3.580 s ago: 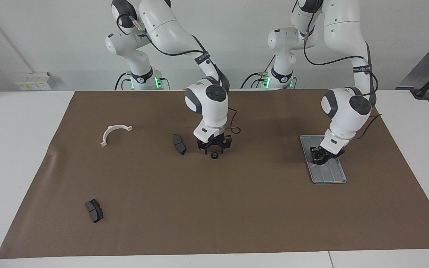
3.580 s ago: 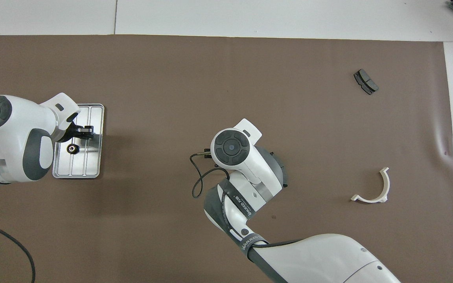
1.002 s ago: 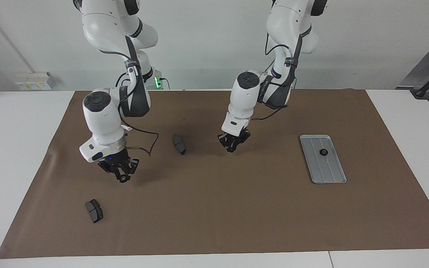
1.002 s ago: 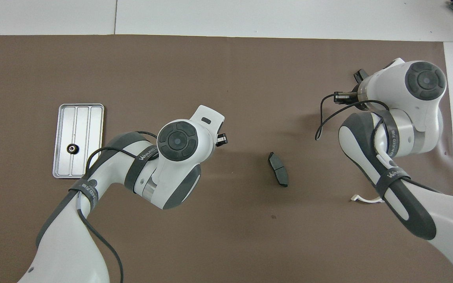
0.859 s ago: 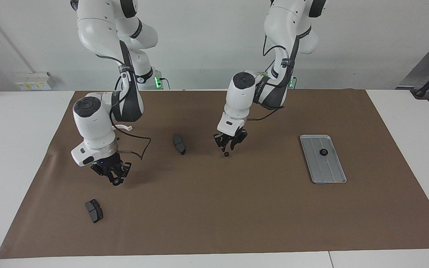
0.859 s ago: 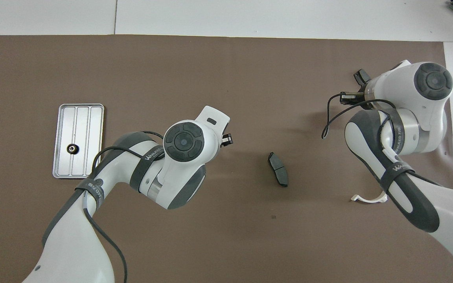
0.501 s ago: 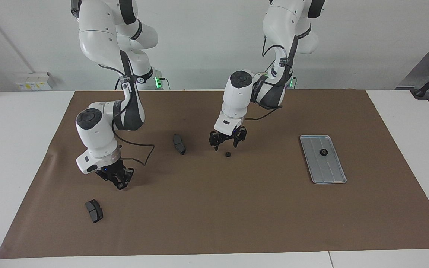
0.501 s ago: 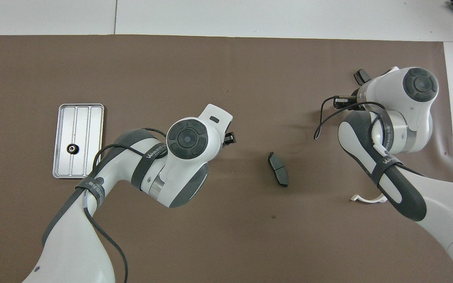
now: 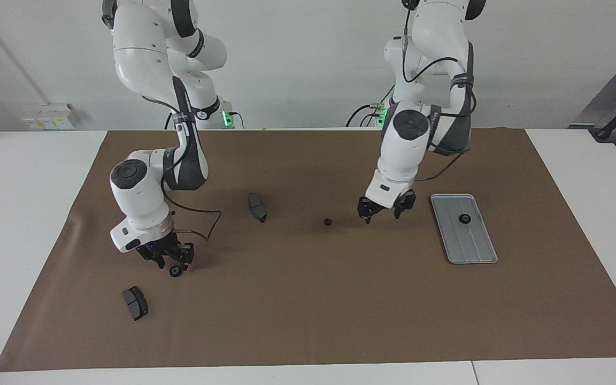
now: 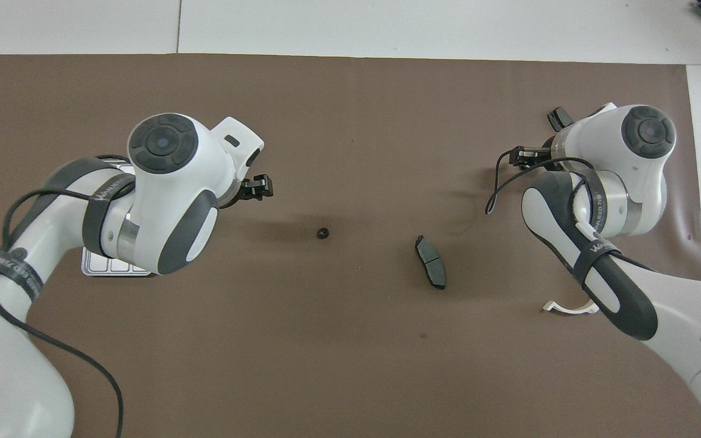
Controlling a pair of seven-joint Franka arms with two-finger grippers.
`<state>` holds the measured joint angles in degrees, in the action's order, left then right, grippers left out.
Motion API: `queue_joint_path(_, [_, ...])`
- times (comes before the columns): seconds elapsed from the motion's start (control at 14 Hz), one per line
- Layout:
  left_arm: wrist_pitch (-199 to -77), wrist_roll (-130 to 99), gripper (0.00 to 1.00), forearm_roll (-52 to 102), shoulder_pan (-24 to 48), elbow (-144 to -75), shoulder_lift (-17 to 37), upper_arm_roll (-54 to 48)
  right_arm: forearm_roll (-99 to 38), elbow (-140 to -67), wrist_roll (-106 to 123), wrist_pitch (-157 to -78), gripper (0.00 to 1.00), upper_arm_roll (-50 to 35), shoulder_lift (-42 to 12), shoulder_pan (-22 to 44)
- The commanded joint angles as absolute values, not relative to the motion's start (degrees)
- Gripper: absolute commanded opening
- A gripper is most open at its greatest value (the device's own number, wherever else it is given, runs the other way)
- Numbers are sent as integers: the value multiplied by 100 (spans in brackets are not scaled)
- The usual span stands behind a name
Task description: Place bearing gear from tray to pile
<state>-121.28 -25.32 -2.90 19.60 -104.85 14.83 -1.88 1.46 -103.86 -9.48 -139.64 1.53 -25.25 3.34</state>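
Observation:
The silver-grey tray (image 9: 474, 248) lies toward the left arm's end of the mat, with one black bearing gear (image 9: 464, 217) on it. In the overhead view my left arm covers most of the tray (image 10: 113, 267). My left gripper (image 9: 383, 215) is open and empty, raised over the mat between the tray and a small black gear (image 9: 328, 221), which also shows in the overhead view (image 10: 323, 233). It shows there too (image 10: 259, 187). My right gripper (image 9: 173, 262) is open just above another black gear (image 9: 175, 271) lying on the mat.
A dark brake pad (image 9: 135, 302) lies beside the right gripper, farther from the robots. A second brake pad (image 9: 258, 207) lies mid-mat (image 10: 430, 271). A white curved bracket (image 10: 569, 308) shows partly under the right arm.
The left gripper opened, left the small gear on the mid-mat and moved toward the tray. The right gripper came down and opened over its gear near the brake pad.

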Motion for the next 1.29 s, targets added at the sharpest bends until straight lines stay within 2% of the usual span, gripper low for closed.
queue_joint_path(0.0, [-12015, -1647, 88, -369, 1453, -10678, 1354, -237, 79, -10450, -773, -13555, 100, 97, -2014, 456])
queue_joint_path(0.21, [-12137, -513, 87, -360, 750, -10915, 1275, -237, 114, -10424, -957, -12922, 100, 105, -1592, 886])
queue_joint_path(0.36, [-12426, -55, 87, -360, 310, -11231, 1178, -237, 149, -10328, -1701, -12631, 100, 105, -1521, 1377])
queue_joint_path(0.57, [-13050, 359, 87, -360, -183, -11785, 1029, -237, 123, -10336, -2538, -12761, 100, 53, -1520, 2072])
queue_joint_path(1.07, [-13806, 563, 80, -352, -404, -12532, 835, -237, 158, -10336, -4410, -13385, 100, 53, -1977, 3505])
queue_joint_path(1.22, [-13895, 545, 77, -352, -491, -12638, 835, -237, 289, -10249, -4823, -13780, 100, 61, -2432, 3839])
